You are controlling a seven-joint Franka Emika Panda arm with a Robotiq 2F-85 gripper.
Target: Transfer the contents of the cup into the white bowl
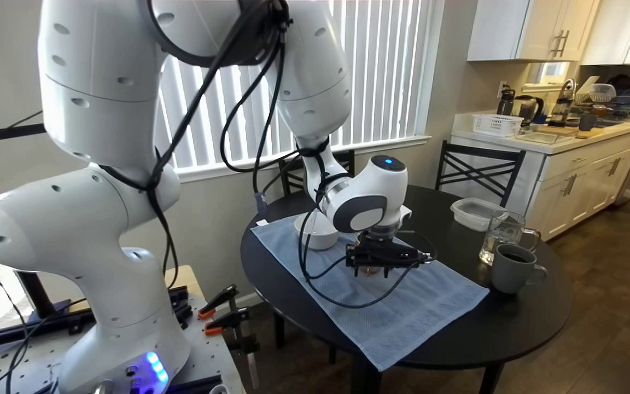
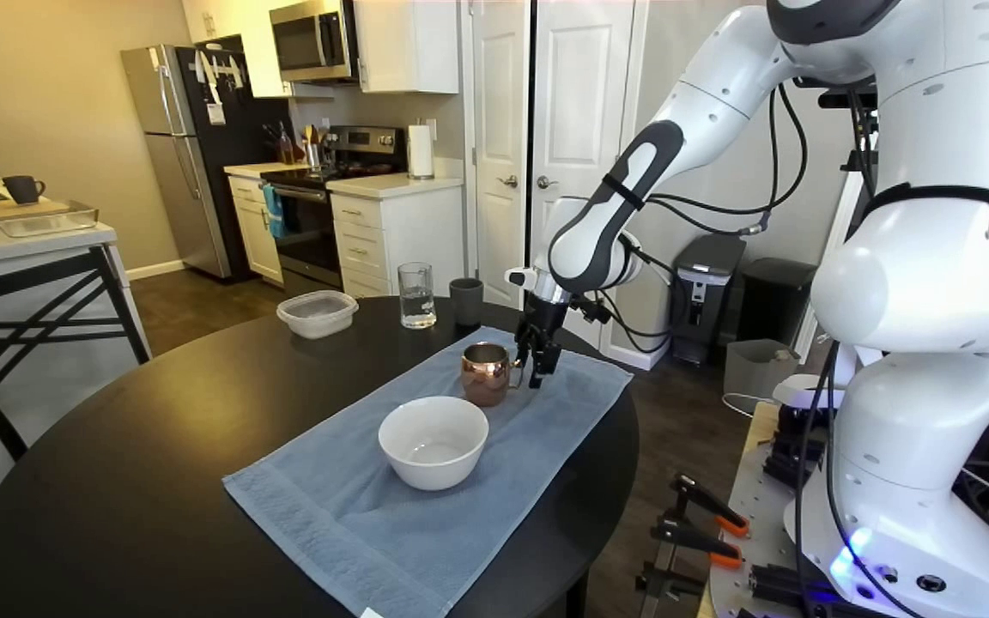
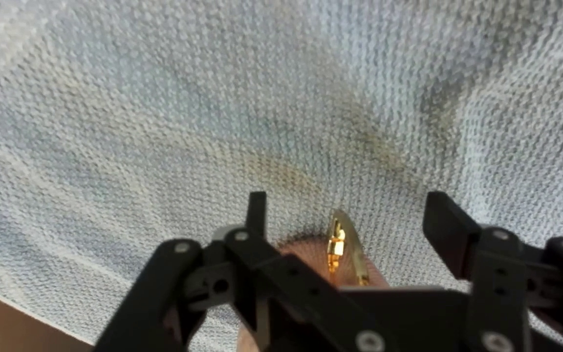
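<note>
We see cup [image 2: 485,379] upright on blue towel [image 2: 331,506] near white bowl [image 2: 433,473], body mostly blocked by gripper [image 3: 346,211] in wrist view, fingers apart, handle [image 3: 336,240] visible between them, contents we can't make out

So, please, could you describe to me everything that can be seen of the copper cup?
The copper cup is round and shiny, seemingly metal, with an open top and a gold-coloured handle. It stands upright on the blue towel, beside the white bowl but apart from it. In the wrist view, the handle shows inside the opening of the gripper, with a gap on each side; no contact shows. The inside looks dark, so its contents cannot be made out.
</note>
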